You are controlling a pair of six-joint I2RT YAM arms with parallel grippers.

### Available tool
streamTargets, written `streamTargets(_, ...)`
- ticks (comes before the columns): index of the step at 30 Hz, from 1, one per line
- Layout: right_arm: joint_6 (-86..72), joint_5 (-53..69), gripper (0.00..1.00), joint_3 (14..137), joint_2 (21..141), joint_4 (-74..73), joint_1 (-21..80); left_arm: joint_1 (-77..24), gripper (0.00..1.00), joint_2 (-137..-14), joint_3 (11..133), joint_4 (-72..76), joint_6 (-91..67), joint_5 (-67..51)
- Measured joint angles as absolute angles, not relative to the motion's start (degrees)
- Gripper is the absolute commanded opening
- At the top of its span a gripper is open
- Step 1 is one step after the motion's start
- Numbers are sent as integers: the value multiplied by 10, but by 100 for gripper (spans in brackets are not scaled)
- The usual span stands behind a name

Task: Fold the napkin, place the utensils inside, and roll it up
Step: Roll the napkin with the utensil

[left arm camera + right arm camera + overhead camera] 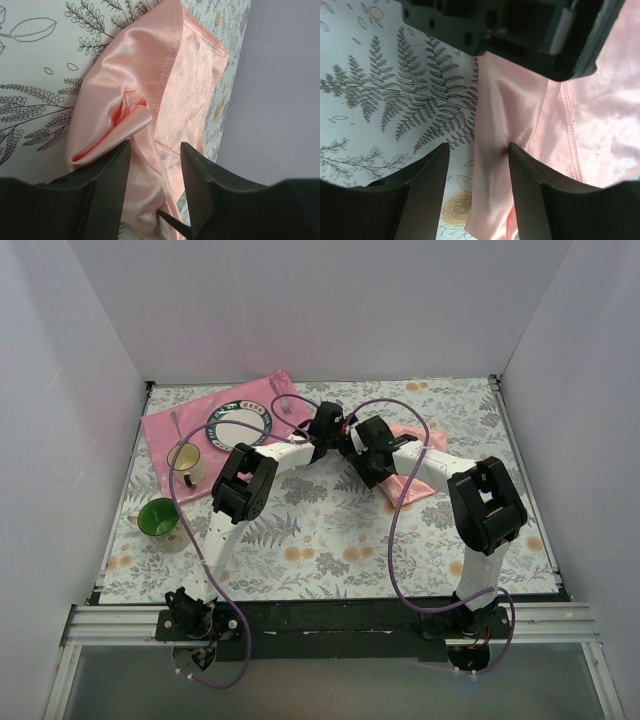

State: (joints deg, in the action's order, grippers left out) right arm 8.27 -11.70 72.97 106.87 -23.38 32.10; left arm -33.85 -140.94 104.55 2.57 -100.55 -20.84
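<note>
Overhead, the napkin [422,483] lies on the table [330,530], right of the pink mat [165,430] and half hidden under both arms. From the left wrist, the left gripper [155,147] stands parted around a raised fold, clamping nothing; it should close low on that doubled edge. From the right wrist, the right gripper [478,147] also gapes, straddling the hem; pinch one layer, then draw it flat.

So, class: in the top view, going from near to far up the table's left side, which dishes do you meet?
green cup → yellow mug → plate
</note>
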Motion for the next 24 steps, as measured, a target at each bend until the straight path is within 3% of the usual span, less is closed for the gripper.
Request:
streamTargets(7, 92, -150, 56, 717, 1078, -221, 318, -337, 46, -1409, 1049, 17, -1005, -215)
streamTargets(10, 93, -149, 50, 712, 1083, -220, 314, -336, 48, -1410, 1051, 14, -1004, -220)
streamTargets(13, 90, -137, 40, 707, 1083, -211, 301, -334, 49, -1410, 1052, 13, -1003, -226)
streamTargets(17, 82, -106, 15, 703, 1082, -201, 281, -331, 54, -1410, 1052, 13, -1003, -236)
streamTargets(20, 81, -75, 6, 698, 1079, -196, 270, -328, 57, -1410, 1053, 15, -1003, -251)
streamTargets(24, 78, -14, 1, 687, 1072, -182, 247, -321, 61, -1409, 1057, 8, -998, -272)
